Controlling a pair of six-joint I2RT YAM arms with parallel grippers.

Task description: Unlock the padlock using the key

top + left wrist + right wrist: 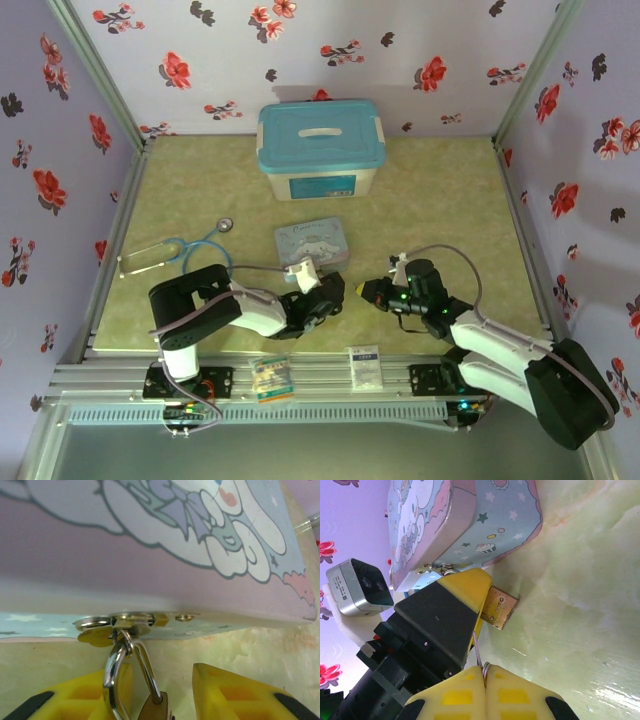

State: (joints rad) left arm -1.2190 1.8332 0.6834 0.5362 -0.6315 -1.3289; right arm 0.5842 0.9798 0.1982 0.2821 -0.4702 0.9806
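Observation:
The brass padlock (500,608) hangs by its silvery shackle (116,677) from the hasp of the cartoon tin (312,243). My left gripper (163,682) is open and straddles it. Its left finger touches the shackle, and its right finger (235,695) stands clear of the padlock body (155,710). In the right wrist view one yellow left finger (465,587) covers most of the lock. My right gripper (485,672) is shut on the key (477,652), whose thin blade points up toward the padlock but stops short of it. From above, the two grippers (330,293) (368,291) nearly meet in front of the tin.
A blue-lidded white box (320,148) stands behind the tin. A stethoscope (180,250) lies at the left. Two small packets (272,378) (364,365) rest on the near rail. Floral walls enclose the green mat on three sides.

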